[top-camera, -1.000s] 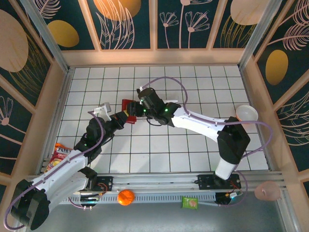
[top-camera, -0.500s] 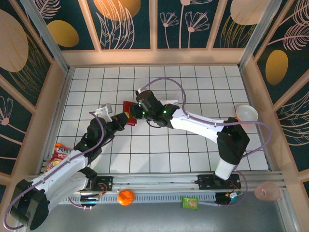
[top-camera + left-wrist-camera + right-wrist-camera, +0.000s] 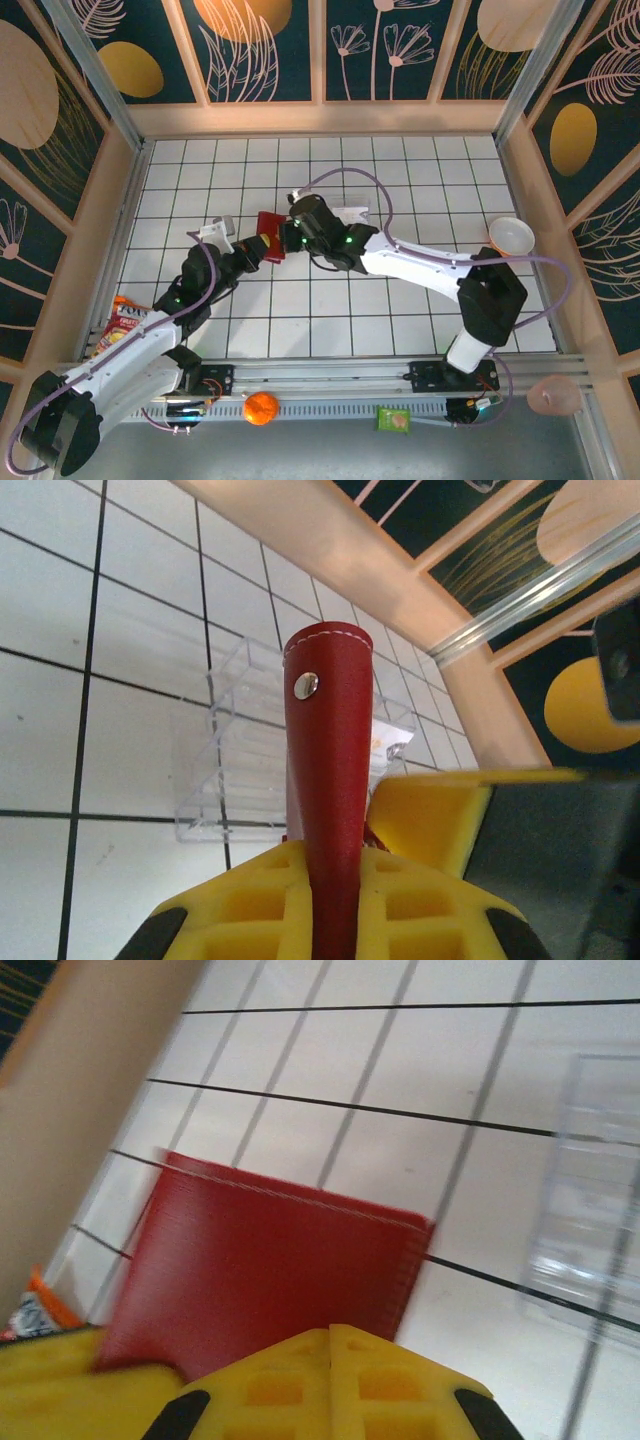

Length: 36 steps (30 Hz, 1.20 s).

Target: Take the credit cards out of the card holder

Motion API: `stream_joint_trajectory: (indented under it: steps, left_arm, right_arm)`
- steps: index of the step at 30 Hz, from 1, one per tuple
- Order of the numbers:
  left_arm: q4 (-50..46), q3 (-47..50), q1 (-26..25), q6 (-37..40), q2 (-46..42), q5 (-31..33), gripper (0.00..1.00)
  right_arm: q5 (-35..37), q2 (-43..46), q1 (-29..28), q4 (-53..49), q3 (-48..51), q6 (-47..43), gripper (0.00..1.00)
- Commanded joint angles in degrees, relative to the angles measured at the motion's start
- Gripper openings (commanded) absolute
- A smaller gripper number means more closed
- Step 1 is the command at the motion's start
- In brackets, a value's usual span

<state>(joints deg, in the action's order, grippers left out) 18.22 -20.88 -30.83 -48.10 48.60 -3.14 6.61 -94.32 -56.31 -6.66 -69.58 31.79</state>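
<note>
Left pincer (image 3: pixel 330 880) is clamped tight on the card holder (image 3: pixel 325 740), which stands upright between its 2 yellow fingers (image 3: pixel 240 905), snap tab (image 3: pixel 307 685) uppermost; a clear tray (image 3: pixel 235 770) lies on the desk (image 3: pixel 120 630) just beyond it; right pincer (image 3: pixel 330 1355) is closed, its fingers meeting at the holder's red flap, beside the left pincer; whether it grips I cannot tell.

The card holder (image 3: pixel 325 780) was plain red, white stitching, silver snap. Table (image 3: pixel 400 170) was white with a black grid; walls (image 3: pixel 290 70) along the top were dark teal with gold blobs.
</note>
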Motion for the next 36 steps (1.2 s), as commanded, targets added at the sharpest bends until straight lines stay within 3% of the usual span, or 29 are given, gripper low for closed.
stream_joint_trajectory:
  steps: [1, 8, 10, 11, 13, 16, 22, 32, 36]
  left_arm:
    - [5.1, -1.0, 0.3, -0.2, -1.8, 0.9, 0.00]
    - [5.5, -0.6, 0.3, 0.3, -1.5, -1.2, 0.00]
    - [6.2, -0.7, 0.3, 1.1, -1.3, -3.3, 0.00]
    - [6.6, -0.8, 0.3, 1.3, -1.1, -4.5, 0.00]
    - [7.8, -0.7, 0.3, 1.5, -0.7, -7.2, 0.00]
    - [10.5, 0.0, 0.3, 1.2, -0.6, -9.8, 0.00]
    - [17.0, 0.9, 0.3, 0.4, -1.5, -14.9, 0.00]
    - [23.5, 1.7, 0.3, -1.5, -2.6, -22.0, 0.00]
    - [23.8, 1.5, 0.3, -1.9, -2.2, -22.9, 0.00]
  right_arm:
    - [4.5, 2.3, 1.7, -3.7, 3.9, -0.3, 0.00]
    - [3.1, 7.3, 2.9, -1.0, 9.4, 0.4, 0.00]
    - [-3.3, 9.1, 5.0, 2.4, 11.7, -1.3, 0.03]
    - [-5.1, 10.5, 5.8, 4.1, 13.2, -1.7, 0.20]
    - [-9.9, 15.0, 7.5, 10.4, 17.3, -3.1, 0.45]
    - [-19.1, 20.6, 11.4, 19.8, 23.0, -2.6, 0.59]
    - [-34.4, 20.5, 14.3, 32.0, 25.1, -0.1, 0.65]
    - [-39.7, 16.1, 15.1, 35.8, 22.2, 0.2, 0.69]
    - [-46.8, 15.0, 15.5, 43.6, 23.5, 3.8, 0.69]
